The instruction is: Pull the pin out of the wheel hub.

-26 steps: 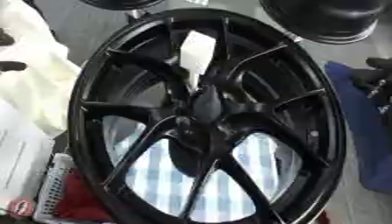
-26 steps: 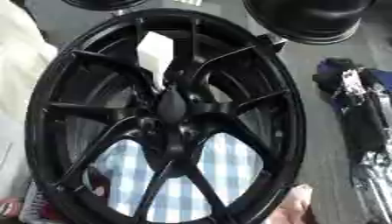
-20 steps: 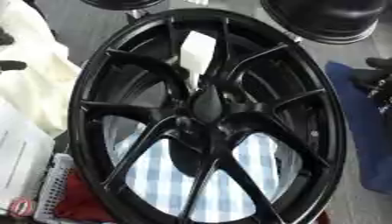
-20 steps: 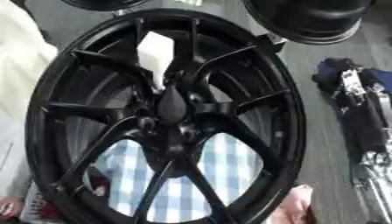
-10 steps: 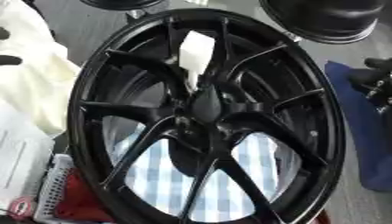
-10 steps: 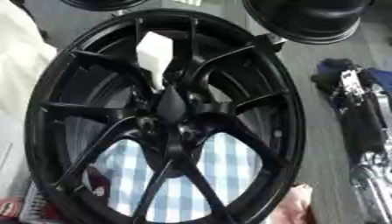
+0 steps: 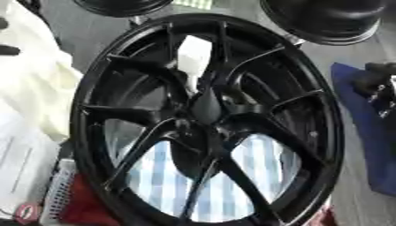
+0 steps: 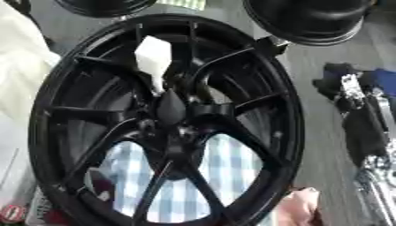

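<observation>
checked cloth [image 7: 232,176] beneath black wheel hub [image 7: 203,110]; right hand [image 8: 363,114] well apart

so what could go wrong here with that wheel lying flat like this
1. The black wheel lies flat on the cloth; a sideways tug at the hub might slide it.
2. The pin can be made out against the dark hub, but a reach could still land on a spoke instead.
3. The right arm waits off to the right, its hand clearly showing, and must pass the rim to get in.
</observation>
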Robot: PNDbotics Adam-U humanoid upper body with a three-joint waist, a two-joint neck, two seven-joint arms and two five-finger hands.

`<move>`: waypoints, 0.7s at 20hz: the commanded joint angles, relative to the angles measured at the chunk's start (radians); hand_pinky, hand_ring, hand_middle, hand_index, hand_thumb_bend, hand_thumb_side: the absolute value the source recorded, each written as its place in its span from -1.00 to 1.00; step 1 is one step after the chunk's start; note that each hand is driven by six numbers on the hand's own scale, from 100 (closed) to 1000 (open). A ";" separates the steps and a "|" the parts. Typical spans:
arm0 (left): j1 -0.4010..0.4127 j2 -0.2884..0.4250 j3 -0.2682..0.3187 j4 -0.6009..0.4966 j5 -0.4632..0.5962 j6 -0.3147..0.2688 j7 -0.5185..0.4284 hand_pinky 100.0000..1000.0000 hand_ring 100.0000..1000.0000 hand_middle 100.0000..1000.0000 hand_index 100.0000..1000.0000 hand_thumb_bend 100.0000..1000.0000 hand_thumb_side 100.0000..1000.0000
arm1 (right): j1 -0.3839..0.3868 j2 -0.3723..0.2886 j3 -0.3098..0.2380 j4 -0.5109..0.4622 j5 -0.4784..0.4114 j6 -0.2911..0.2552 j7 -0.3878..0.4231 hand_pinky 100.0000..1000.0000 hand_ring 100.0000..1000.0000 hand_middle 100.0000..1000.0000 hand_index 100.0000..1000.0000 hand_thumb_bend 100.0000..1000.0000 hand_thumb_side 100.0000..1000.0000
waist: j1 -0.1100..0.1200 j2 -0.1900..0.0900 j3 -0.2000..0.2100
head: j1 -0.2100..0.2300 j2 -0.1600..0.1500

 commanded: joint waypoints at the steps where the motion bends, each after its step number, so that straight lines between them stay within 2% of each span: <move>1: -0.047 0.105 -0.071 0.002 -0.049 -0.001 -0.048 0.24 0.59 0.23 0.47 -1.00 0.19 | 0.003 -0.033 -0.001 -0.018 0.011 0.004 -0.002 0.69 0.41 -0.04 0.41 -1.00 0.25 | 0.006 -0.032 0.000 | -0.011 0.003; 7: -0.187 0.255 -0.221 0.073 -0.142 -0.036 -0.141 0.28 0.57 0.26 0.49 -1.00 0.14 | 0.015 -0.033 0.004 -0.018 0.017 0.013 0.001 0.69 0.42 -0.04 0.41 -1.00 0.26 | 0.004 -0.037 -0.006 | -0.017 0.012; 11: -0.270 0.348 -0.315 0.142 -0.199 -0.060 -0.198 0.34 0.60 0.32 0.54 -0.95 0.24 | 0.012 -0.031 0.010 -0.018 0.018 0.017 0.006 0.69 0.42 -0.04 0.41 -1.00 0.27 | 0.001 -0.035 -0.016 | -0.007 0.013; 14: -0.311 0.423 -0.389 0.187 -0.245 -0.080 -0.244 0.37 0.49 0.34 0.56 -0.88 0.38 | 0.009 -0.029 0.017 -0.018 0.017 0.020 0.013 0.69 0.42 -0.04 0.41 -1.00 0.27 | -0.002 -0.033 -0.029 | 0.008 0.014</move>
